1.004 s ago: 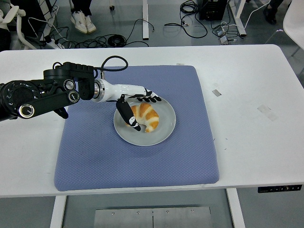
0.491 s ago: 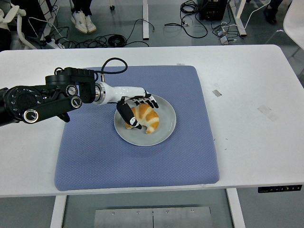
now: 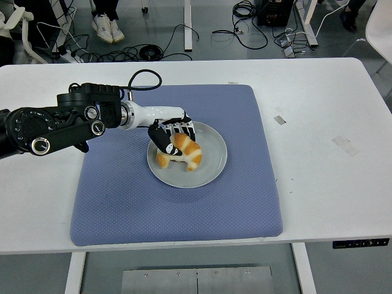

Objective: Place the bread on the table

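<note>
A golden croissant (image 3: 182, 154) lies on a grey round plate (image 3: 208, 171) in the middle of the blue mat (image 3: 122, 196). My left hand (image 3: 173, 136) reaches in from the left and sits over the croissant's upper left end. Its fingers (image 3: 182, 128) curl down over the top of the bread and the thumb (image 3: 161, 138) presses its left side, so the hand is closed on it. The croissant still touches the plate. The right arm does not show.
The white table (image 3: 324, 122) lies bare to the right of the mat, with small tape marks (image 3: 279, 119). Cables (image 3: 141, 52) and a person's shoes (image 3: 105, 27) are on the floor beyond the far edge.
The left hand's fingers have curled in from a spread pose and closed on the croissant's upper left end. The croissant has tipped slightly on the plate.
</note>
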`<action>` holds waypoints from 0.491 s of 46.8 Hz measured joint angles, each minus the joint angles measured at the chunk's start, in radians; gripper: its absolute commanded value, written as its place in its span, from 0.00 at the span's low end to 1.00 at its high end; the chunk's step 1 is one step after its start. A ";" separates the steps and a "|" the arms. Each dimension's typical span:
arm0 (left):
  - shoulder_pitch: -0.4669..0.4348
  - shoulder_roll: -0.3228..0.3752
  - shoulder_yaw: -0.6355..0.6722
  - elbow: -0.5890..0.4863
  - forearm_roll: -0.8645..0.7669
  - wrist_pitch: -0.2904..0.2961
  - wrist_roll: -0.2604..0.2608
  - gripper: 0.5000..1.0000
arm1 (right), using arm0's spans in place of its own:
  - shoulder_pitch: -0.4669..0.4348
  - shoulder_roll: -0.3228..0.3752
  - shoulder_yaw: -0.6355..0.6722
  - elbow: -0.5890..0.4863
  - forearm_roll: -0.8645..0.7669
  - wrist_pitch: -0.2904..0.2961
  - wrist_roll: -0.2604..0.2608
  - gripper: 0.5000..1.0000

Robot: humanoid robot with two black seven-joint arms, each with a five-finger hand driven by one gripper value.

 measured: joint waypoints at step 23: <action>-0.015 0.048 -0.070 0.142 -0.049 0.052 0.002 0.00 | -0.001 0.000 0.000 0.000 0.001 0.000 0.000 1.00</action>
